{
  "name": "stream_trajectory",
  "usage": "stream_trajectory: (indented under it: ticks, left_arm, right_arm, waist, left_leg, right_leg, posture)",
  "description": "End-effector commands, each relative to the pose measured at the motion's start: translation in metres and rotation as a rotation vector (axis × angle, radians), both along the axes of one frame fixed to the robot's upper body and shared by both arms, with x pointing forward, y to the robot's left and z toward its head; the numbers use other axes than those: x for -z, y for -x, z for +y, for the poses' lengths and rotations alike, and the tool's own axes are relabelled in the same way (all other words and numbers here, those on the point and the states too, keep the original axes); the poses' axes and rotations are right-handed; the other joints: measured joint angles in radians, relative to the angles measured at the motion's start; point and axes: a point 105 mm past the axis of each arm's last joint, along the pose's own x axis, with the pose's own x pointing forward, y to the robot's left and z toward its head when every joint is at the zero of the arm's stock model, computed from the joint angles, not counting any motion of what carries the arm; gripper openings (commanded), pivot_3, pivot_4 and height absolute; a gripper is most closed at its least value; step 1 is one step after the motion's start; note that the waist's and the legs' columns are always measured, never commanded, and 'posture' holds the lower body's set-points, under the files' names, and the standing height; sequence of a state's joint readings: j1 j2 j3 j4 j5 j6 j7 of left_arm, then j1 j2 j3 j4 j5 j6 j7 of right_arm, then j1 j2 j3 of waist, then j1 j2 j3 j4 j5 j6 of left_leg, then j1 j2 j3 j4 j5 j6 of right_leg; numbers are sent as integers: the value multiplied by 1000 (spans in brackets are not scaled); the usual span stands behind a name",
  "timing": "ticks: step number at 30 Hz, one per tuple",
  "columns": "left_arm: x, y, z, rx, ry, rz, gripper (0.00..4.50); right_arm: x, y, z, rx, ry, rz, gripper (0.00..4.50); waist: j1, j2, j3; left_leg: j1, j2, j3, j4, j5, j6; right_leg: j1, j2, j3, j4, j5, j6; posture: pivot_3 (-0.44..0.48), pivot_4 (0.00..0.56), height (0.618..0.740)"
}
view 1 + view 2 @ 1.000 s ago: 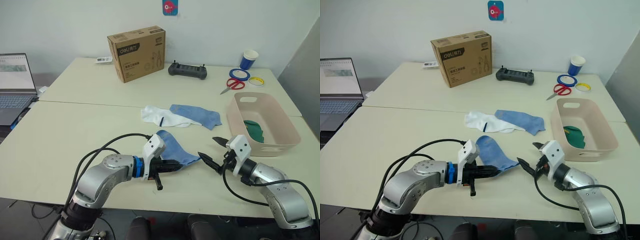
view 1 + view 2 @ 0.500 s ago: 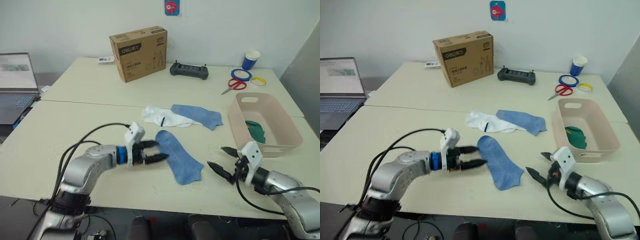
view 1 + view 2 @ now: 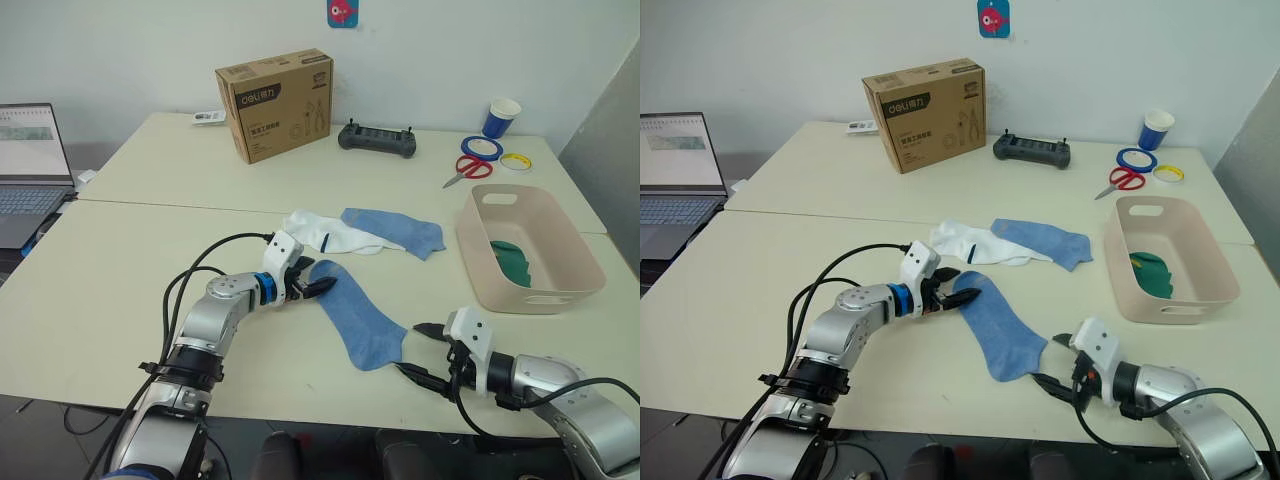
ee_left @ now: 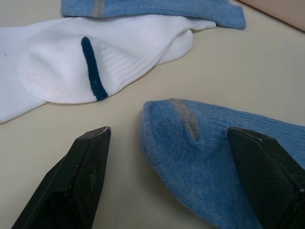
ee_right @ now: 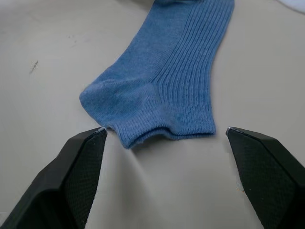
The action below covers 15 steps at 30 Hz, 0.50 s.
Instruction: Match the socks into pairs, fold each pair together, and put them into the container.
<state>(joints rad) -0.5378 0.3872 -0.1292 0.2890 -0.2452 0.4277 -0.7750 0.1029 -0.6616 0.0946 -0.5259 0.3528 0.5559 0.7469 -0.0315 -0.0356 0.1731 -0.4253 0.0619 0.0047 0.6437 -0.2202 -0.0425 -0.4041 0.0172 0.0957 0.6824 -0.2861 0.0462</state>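
The left fingers [image 4: 90, 157] are spread wide, one tip on bare bench [image 3: 150, 260] and the other over the toe of a blue sock [image 3: 355, 315], holding nothing. That left gripper [image 3: 315, 287] lies low at the sock's toe end, just in front of a white sock [image 3: 320, 232] with a dark stripe. The right fingers [image 5: 83, 160] are also spread wide and empty, one at each side of the blue sock's cuff, with the cuff edge just ahead of them. The right gripper [image 3: 415, 350] sits at the near edge of the bench by that cuff. The blue sock lies flat and stretched out between the two grippers. Beyond it the white sock overlaps a second blue sock [image 3: 395, 230] at one end. To the right stands the pink basin [image 3: 560, 255], with a dark green sock [image 3: 512, 262] in it. Farther back are a cardboard box [image 3: 272, 103], a black controller [image 3: 375, 140], scissors [image 3: 465, 170], tape rolls [image 3: 495, 153] and a blue cup [image 3: 498, 118]; a laptop [image 3: 30, 165] sits at the far left
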Motion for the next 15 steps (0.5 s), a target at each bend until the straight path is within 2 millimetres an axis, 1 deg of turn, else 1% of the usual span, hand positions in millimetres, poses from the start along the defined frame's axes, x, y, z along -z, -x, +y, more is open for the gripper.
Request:
stream_trajectory:
  ticks: [1,2,3,4,5,10,11,15]
  left_arm:
    - [-1,-2,-1,15,-40,-16,3149]
    - [1,-1,-1,21,-47,-12,2876]
    - [1,-1,-1,22,-47,-13,2516]
    - [1,-1,-1,22,-45,-13,2212]
    - [1,-1,-1,21,-46,-13,1888]
    - [1,2,-2,26,-37,-5,324]
    - [2,3,-2,27,-36,-2,18]
    - [2,6,0,26,-36,2,18]
  right_arm:
    - [-6,2,6,-39,-21,-10,3221]
    - [-6,2,8,-50,-28,-7,2946]
    - [-5,2,10,-49,-33,-6,2473]
    - [-4,1,10,-47,-34,-3,2174]
    - [-1,0,10,-48,-30,-3,1775]
    - [2,-6,6,-23,-45,2,31]
    - [3,-6,5,-23,-39,5,0]
    - [4,-7,2,-24,-39,3,0]
  waist:
    - [1,0,0]
    - [1,0,0]
    - [1,0,0]
    - [1,0,0]
    - [1,0,0]
    - [1,0,0]
    - [1,0,0]
    - [1,0,0]
  left_leg:
    - [0,0,0,0,0,0]
    - [0,0,0,0,0,0]
    - [0,0,1,1,0,0]
    - [0,0,0,1,0,0]
    - [0,0,0,1,0,0]
    - [0,0,0,1,0,0]
    - [0,0,0,1,0,0]
    - [0,0,0,1,0,0]
  right_leg:
    - [0,0,0,0,0,0]
    - [0,0,0,0,0,0]
    - [0,0,0,0,0,0]
    - [0,0,0,0,0,1]
    - [1,0,0,0,0,1]
    - [1,0,0,0,0,1]
    - [1,0,0,0,0,1]
    - [1,0,0,0,0,1]
  posture:
    - [0,150,740]
    - [0,150,740]
    - [0,150,740]
    - [0,150,740]
    - [0,150,740]
    - [0,150,740]
    - [0,150,740]
    - [0,150,740]
